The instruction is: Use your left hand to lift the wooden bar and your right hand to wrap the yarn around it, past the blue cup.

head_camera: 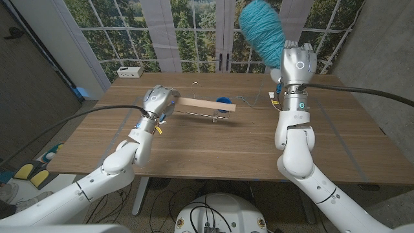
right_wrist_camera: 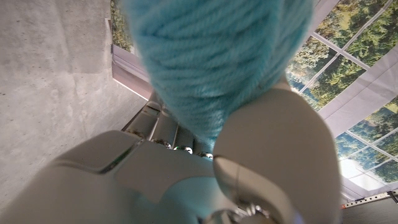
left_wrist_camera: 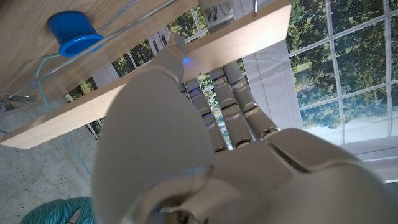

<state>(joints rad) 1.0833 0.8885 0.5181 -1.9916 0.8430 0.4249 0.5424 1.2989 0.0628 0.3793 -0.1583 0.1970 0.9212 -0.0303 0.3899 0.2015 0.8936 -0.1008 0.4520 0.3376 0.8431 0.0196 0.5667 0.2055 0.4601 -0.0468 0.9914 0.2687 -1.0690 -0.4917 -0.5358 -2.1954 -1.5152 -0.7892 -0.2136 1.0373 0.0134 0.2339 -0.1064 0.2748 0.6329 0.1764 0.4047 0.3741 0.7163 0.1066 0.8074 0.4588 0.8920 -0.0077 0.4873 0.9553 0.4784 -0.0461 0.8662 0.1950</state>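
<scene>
Fingers of left hand (head_camera: 158, 100) closed around wooden bar (head_camera: 207, 105), right hand (head_camera: 297, 65) fingers gripping teal yarn (head_camera: 262, 29) raised high, blue cup (head_camera: 223, 101) behind bar

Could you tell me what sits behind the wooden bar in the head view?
Behind the wooden bar, held up by the left robot hand, the blue cup peeks above its far end. The bar covers the cup's lower part.
</scene>
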